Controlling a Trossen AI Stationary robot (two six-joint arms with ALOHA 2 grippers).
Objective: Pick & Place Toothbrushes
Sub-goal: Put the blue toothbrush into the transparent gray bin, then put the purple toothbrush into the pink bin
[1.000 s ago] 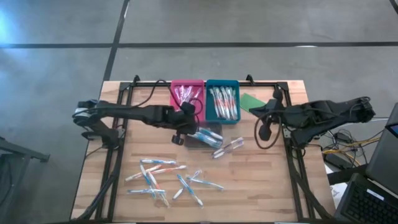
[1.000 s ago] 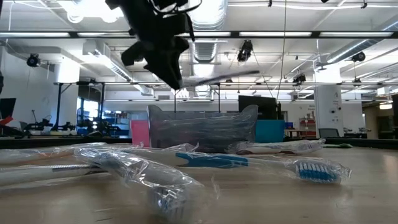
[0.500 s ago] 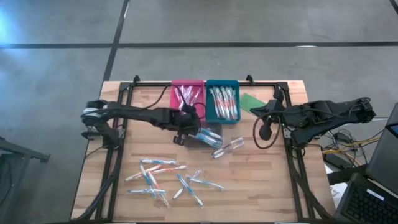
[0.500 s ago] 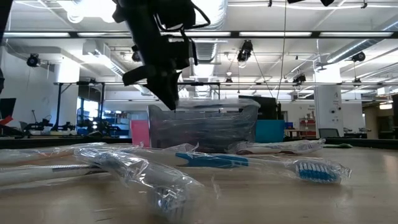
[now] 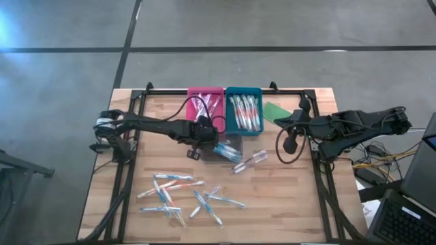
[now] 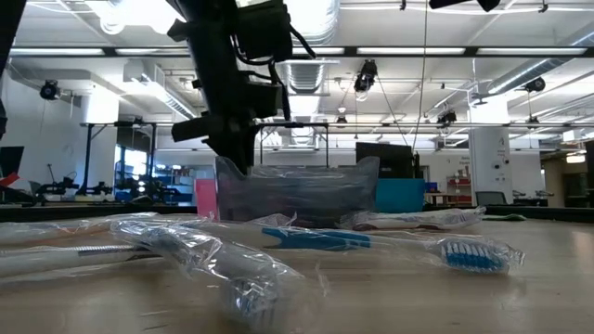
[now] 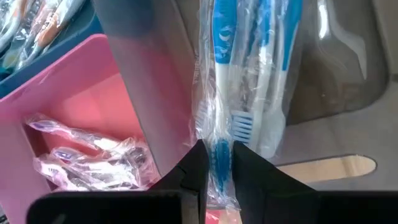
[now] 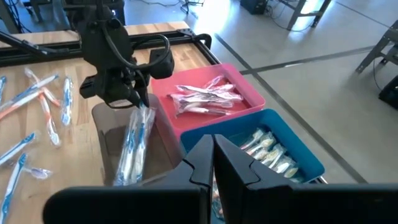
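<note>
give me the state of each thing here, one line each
left gripper: shut on a wrapped blue toothbrush, over the clear grey tray
right gripper: shut, empty, waiting near the trays
pink tray: holds wrapped brushes
blue tray: holds wrapped brushes
loose toothbrushes: scattered flat on the wooden table

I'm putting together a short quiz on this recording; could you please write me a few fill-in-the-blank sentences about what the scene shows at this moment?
1. The left gripper is shut on a wrapped toothbrush with a ____ handle.
2. That toothbrush hangs over the ____ tray.
3. Beside the pink tray at the table's far edge stands a ____ tray.
4. The right gripper holds ____.

Missing words: blue; grey; blue; nothing
</note>
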